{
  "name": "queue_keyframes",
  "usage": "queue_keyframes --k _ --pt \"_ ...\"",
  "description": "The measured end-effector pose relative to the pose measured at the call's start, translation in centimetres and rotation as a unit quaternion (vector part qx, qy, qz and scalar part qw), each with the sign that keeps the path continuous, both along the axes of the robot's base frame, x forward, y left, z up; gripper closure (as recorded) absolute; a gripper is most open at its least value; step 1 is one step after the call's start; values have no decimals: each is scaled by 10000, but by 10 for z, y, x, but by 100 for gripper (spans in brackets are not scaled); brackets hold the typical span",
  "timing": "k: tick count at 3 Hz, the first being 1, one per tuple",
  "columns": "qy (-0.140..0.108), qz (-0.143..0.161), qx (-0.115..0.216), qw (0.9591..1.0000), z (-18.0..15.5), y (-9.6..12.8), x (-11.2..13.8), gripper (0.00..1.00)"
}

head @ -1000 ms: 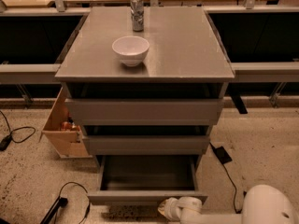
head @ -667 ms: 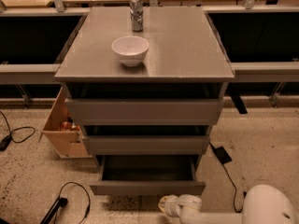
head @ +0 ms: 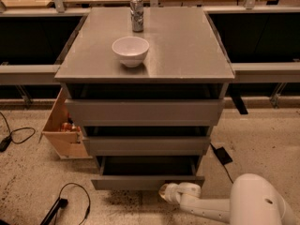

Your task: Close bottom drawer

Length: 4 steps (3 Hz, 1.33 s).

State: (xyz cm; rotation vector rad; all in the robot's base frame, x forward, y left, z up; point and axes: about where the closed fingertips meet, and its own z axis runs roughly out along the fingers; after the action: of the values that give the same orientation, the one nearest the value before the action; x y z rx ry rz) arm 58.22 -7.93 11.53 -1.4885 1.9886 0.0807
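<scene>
The grey cabinet's bottom drawer [head: 146, 182] sticks out a short way, its plain grey front low in the camera view and a narrow strip of dark tray showing behind it. My gripper [head: 165, 192] is at the end of the white arm, right against the lower front of that drawer, a little right of its middle. The two grey drawers [head: 144, 112] above it stand slightly proud of the cabinet.
A white bowl [head: 130, 50] and a metal can [head: 137, 14] stand on the cabinet top. A tan wooden box [head: 62, 128] sits at the cabinet's left. Black cables [head: 70, 200] lie on the floor at the left, a black adapter [head: 221, 154] at the right.
The bottom drawer has slid inward; less of its tray shows now. My gripper has moved forward with it, staying against the drawer front.
</scene>
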Motion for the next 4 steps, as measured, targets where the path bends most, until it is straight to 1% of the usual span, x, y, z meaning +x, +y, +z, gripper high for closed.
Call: queue_keyframes --k 1,4 --pt "-100 7 -23 9999 5 -2 16 100" --pt "-340 -4 -52 9994 21 -6 51 100"
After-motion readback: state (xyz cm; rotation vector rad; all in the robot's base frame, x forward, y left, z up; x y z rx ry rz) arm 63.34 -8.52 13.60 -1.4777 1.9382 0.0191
